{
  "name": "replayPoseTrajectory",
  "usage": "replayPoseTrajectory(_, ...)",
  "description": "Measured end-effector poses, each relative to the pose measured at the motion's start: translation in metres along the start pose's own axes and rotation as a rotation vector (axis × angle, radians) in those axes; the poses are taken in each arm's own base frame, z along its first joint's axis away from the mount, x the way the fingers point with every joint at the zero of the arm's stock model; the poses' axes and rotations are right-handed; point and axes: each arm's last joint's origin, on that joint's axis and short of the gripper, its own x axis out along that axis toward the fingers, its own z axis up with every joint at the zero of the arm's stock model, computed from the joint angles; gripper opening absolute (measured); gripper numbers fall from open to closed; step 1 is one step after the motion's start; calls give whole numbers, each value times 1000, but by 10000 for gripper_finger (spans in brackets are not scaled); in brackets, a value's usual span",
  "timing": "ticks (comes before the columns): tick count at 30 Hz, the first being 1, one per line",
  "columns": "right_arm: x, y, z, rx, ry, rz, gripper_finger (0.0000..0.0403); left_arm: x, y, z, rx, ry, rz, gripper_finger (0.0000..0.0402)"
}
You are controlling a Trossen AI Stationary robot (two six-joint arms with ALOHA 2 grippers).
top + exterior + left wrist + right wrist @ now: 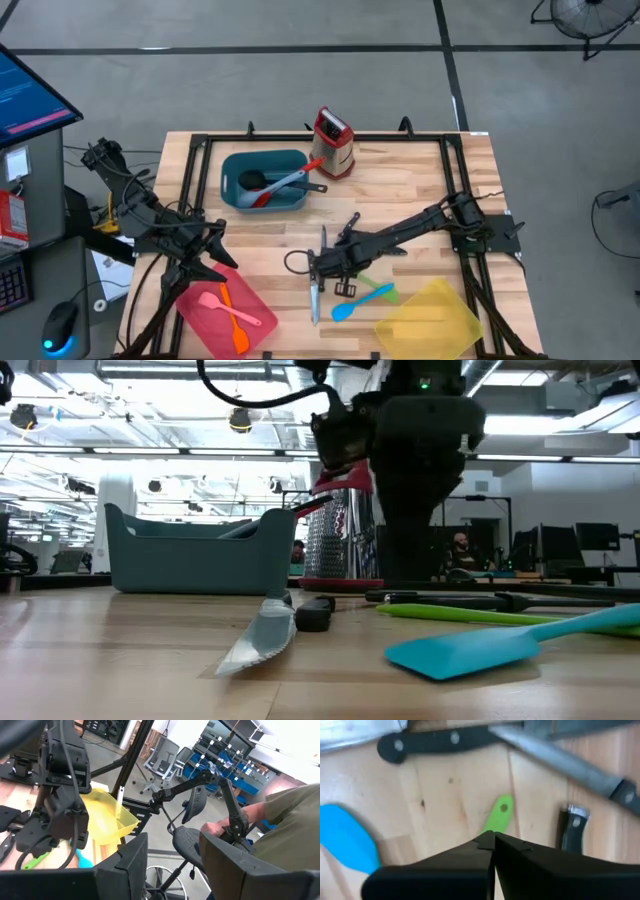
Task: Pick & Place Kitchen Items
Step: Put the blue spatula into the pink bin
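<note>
The black-handled steel knife (pixel 315 288) lies flat on the wooden table (pixel 400 190) near the front edge, serrated blade toward the front. The green plastic utensil (pixel 498 816) and blue plastic spatula (pixel 500 647) lie just beside it. The right gripper (pixel 320 266), fingers pressed together and holding nothing, hangs over the green utensil's handle. The right wrist view cuts off every blade but one. Only the low view shows the serrations. The left gripper (pixel 170 865) stands partly open above the red tray (pixel 195 310) at the front left corner.

Grey floor (pixel 300 30), fan (pixel 590 15) maybe, office chairs (pixel 165 752).
</note>
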Motion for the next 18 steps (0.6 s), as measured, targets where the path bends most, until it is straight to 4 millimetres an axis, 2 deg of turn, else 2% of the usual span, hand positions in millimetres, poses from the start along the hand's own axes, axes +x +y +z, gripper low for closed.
replayPoseTrajectory(3,-2,6,-13,24,87,-19,20,0,0,0,0,0,0,159)
replayPoseTrajectory(7,-2,22,-37,-36,182,-58,76,0,0,0,0,0,0,159)
replayPoseTrajectory(12,-6,45,-57,-153,194,-53,175,0,0,0,0,1,0,159)
replayPoseTrajectory(18,-7,60,-66,-186,182,-20,294,0,0,0,14,3,2,159)
